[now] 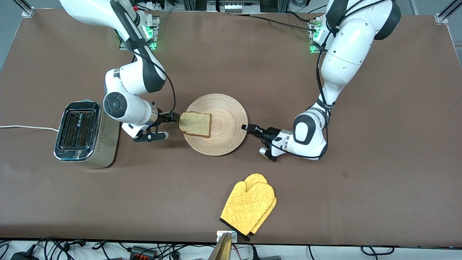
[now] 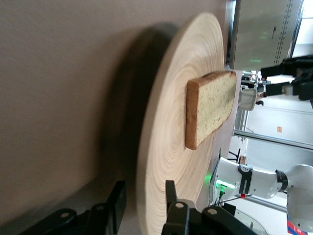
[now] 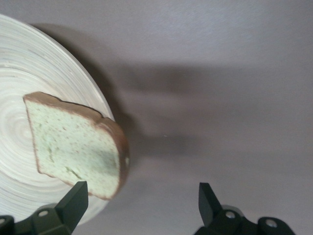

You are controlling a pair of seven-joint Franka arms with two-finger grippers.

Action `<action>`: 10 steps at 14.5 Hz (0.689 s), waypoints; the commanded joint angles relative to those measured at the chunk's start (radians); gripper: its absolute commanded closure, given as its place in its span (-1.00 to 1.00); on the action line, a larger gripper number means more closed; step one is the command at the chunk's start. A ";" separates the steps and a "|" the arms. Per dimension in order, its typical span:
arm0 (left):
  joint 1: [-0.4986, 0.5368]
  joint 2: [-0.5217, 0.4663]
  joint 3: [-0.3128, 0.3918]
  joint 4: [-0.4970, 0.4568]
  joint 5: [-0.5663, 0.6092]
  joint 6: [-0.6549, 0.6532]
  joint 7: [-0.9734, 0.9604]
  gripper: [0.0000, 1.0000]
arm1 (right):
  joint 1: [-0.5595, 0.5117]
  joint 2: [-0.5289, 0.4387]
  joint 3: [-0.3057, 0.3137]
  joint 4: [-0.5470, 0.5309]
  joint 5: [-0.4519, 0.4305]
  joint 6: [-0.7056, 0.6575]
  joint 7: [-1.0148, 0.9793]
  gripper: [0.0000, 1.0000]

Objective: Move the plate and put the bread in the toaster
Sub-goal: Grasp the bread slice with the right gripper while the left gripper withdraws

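My left end effector sits low at the plate's rim on the side toward the left arm's end of the worktop. In the left wrist view its fingers straddle the plate edge with a visible gap on either side, so I read them as parted, not clamping the wood. My right end effector is at the opposite rim, toward the right arm's end. From the right wrist view its fingers stand wide apart, released, with one finger close to the bread's crust corner and the other over bare worktop; nothing is gripped.

The plate lies flat near the middle of the worktop, between the two end effectors. The bread lies flat on it, toward the right arm's end, its crust edge overhanging the rim just beside my right end effector. In the left wrist view the bread rests flush on the wood.

The toaster stands near the worktop's edge at the right arm's end, well apart from the plate, slots up, with its white cord trailing toward that edge. A pair of yellow oven mitts lies by the worktop edge nearest the front camera.
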 commanded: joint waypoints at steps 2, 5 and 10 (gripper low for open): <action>0.080 -0.033 0.016 0.014 0.065 -0.018 0.013 0.13 | 0.017 0.041 0.002 -0.005 0.095 0.044 0.012 -1.00; 0.178 -0.041 0.012 0.053 0.154 -0.065 0.012 0.04 | 0.021 0.074 0.000 0.001 0.152 0.058 0.012 -0.93; 0.277 -0.071 0.016 0.147 0.353 -0.221 -0.049 0.04 | 0.035 0.106 0.000 0.005 0.163 0.080 0.012 -0.69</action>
